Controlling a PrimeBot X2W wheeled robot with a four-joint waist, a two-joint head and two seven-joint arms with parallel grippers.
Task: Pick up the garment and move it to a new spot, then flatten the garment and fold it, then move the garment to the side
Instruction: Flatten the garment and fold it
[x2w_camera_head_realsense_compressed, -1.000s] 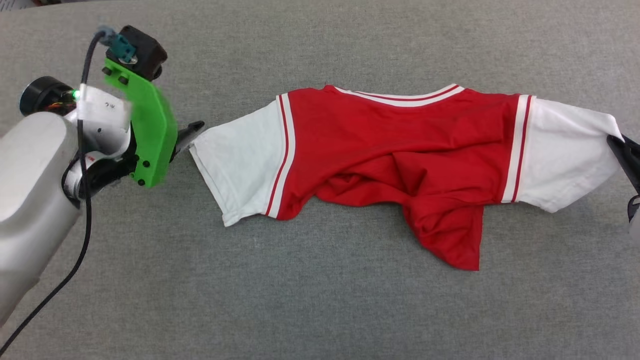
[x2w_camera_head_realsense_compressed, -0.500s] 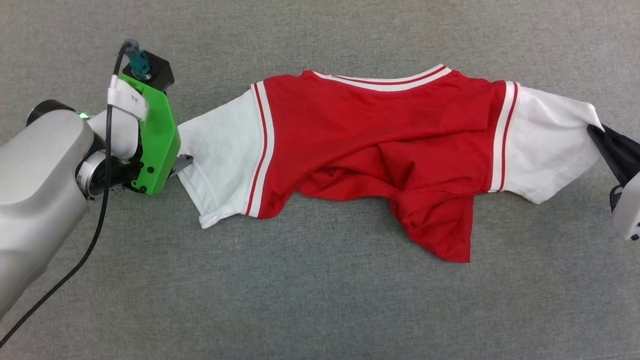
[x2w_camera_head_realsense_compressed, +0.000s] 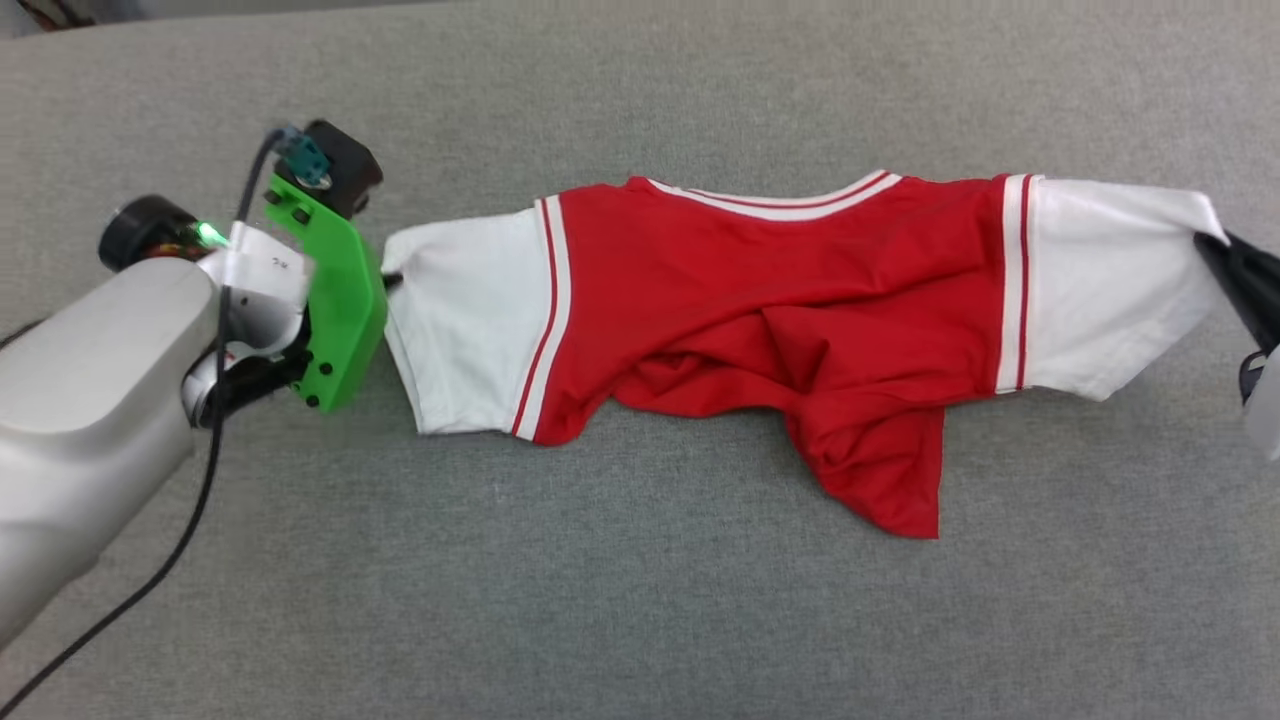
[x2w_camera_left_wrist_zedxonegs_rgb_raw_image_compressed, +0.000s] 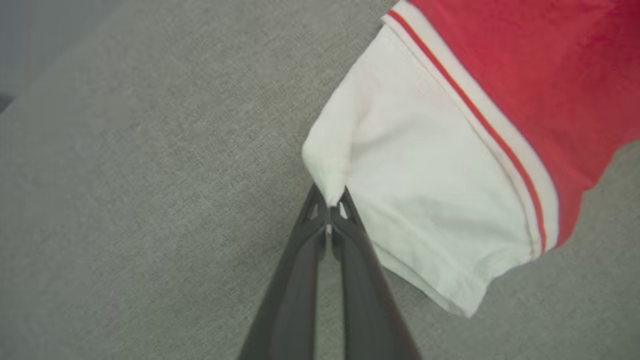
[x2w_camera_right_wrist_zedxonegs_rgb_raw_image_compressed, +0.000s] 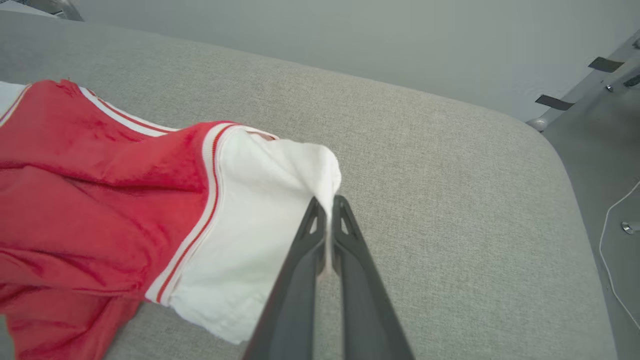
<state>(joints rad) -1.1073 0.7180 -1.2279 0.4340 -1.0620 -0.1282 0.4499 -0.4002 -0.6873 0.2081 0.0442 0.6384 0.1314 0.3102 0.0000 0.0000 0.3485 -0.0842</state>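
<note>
The garment (x2w_camera_head_realsense_compressed: 780, 290), a red T-shirt with white sleeves and striped trim, is stretched sideways across the grey surface, its red lower part bunched and hanging toward the front. My left gripper (x2w_camera_left_wrist_zedxonegs_rgb_raw_image_compressed: 330, 205) is shut on the edge of the left white sleeve (x2w_camera_head_realsense_compressed: 460, 300), pinching a fold of cloth (x2w_camera_left_wrist_zedxonegs_rgb_raw_image_compressed: 332, 185) between its tips. My right gripper (x2w_camera_right_wrist_zedxonegs_rgb_raw_image_compressed: 327, 202) is shut on the corner of the right white sleeve (x2w_camera_head_realsense_compressed: 1110, 280), which is lifted slightly. In the head view the left gripper (x2w_camera_head_realsense_compressed: 388, 282) sits behind its green wrist bracket (x2w_camera_head_realsense_compressed: 340, 300), and the right gripper (x2w_camera_head_realsense_compressed: 1215, 248) is at the right edge.
The grey fabric surface (x2w_camera_head_realsense_compressed: 640, 620) spreads wide in front of and behind the shirt. Its rounded right edge (x2w_camera_right_wrist_zedxonegs_rgb_raw_image_compressed: 575, 190) drops to a floor with a white cable (x2w_camera_right_wrist_zedxonegs_rgb_raw_image_compressed: 607, 250) and a metal frame (x2w_camera_right_wrist_zedxonegs_rgb_raw_image_compressed: 600, 65).
My left gripper has closed on the left sleeve's edge; before, it stood open beside it. The shirt is pulled no more taut than before between both grippers. The head camera also shifted.
</note>
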